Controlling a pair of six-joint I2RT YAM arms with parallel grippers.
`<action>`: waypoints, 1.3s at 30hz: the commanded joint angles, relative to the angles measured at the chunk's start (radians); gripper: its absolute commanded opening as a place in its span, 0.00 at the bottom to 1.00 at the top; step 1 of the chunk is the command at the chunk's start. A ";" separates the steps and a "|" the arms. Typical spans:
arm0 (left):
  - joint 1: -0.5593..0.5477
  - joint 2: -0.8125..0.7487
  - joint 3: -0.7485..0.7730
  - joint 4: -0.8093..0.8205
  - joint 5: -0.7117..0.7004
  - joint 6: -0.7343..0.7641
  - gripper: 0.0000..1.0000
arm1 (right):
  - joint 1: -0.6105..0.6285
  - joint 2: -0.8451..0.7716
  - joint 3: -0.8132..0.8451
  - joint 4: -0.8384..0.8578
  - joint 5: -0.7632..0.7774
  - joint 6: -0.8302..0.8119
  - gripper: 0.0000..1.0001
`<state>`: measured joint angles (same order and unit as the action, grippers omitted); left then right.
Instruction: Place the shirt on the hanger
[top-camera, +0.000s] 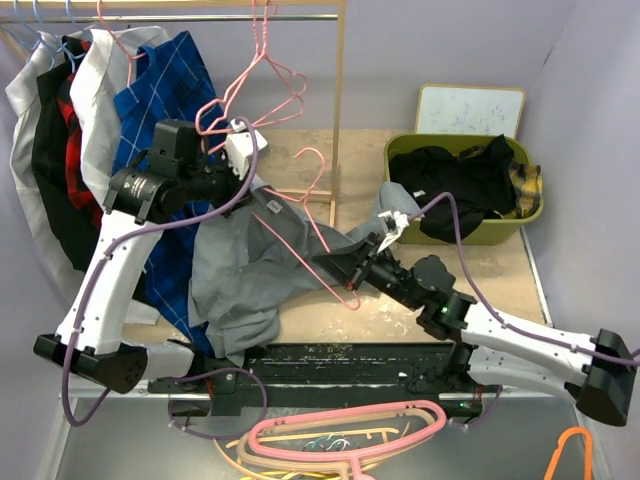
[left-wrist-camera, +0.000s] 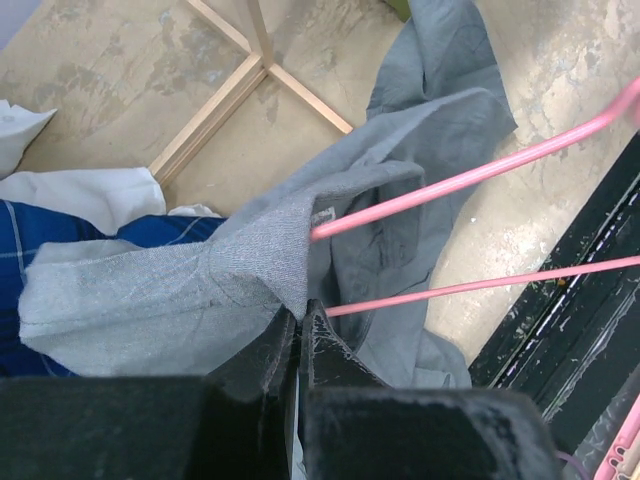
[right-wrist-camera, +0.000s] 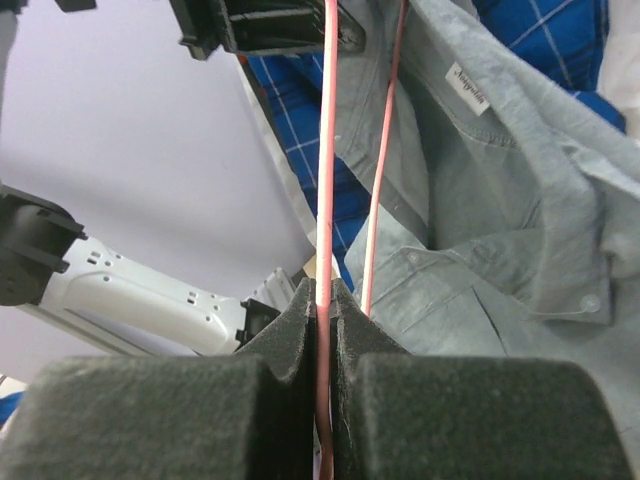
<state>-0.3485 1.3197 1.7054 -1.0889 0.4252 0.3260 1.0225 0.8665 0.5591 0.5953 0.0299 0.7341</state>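
While the mid-grey button-up cloth shirt (top-camera: 245, 275) hangs bunched in the middle of the top view, half lifted off the tan counter (top-camera: 490, 290), I read the step as getting the first shoulder of the thin pink wire hanger (right-wrist-camera: 325, 150) in at the neck. In the left wrist view two of its wires run from the right edge toward the centre, and the upper one disappears under a fold of grey cloth.

My left gripper (left-wrist-camera: 300, 325) is pinched tight on a ridge of that grey cloth and holds it up. My right gripper (right-wrist-camera: 322, 300) is clamped on one pink wire at the lower centre of its own view. The shirt's collar label sits at the upper right there.

The next move, as I judge it, is to push the hanger deeper along the shoulder seam while the left side holds the opening up. Only then can I work the second shoulder over the other end. The wire could snag on the button placket.

Further out, a blue checked shirt (top-camera: 170, 90) hangs at the upper left. A green bin (top-camera: 400, 160) sits at the upper right, and chunkier pink hangers (top-camera: 350, 430) lie along the bottom edge.
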 joint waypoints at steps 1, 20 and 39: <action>0.014 -0.050 -0.049 0.029 0.060 0.007 0.00 | 0.029 0.110 0.008 0.243 -0.021 0.020 0.00; 0.030 -0.111 -0.231 0.104 0.078 0.006 0.05 | 0.040 0.404 0.022 0.411 0.041 -0.040 0.00; 0.116 -0.167 -0.331 0.102 0.018 0.206 1.00 | 0.027 0.506 -0.130 0.674 -0.011 -0.227 0.00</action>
<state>-0.3073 1.2125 1.3514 -1.0321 0.4397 0.4473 1.0534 1.3766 0.4450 1.1019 0.0311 0.5949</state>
